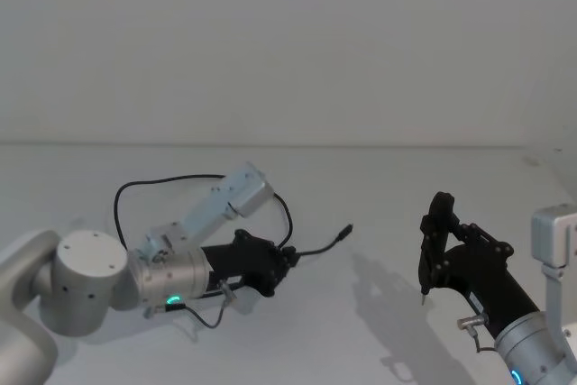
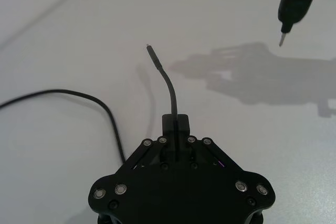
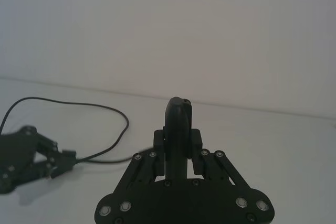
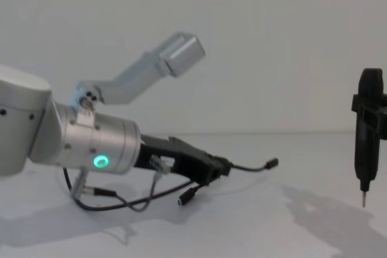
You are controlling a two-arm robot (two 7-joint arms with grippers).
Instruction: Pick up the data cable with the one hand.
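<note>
One short pinch: left gripper (image 1: 288, 257) jaws clamped on data cable (image 2: 171, 92) near its plug; the trailing loop's drag across the worktop (image 1: 388, 196) could tug it free. Right gripper (image 1: 436, 236) idle, well apart.

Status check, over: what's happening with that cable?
Left gripper shut on data cable near one plug. Right gripper hovers well apart. Nothing blocking the lift.

Left tool (image 2: 176, 123) — seemingly clamped on data cable (image 2: 170, 86).
</note>
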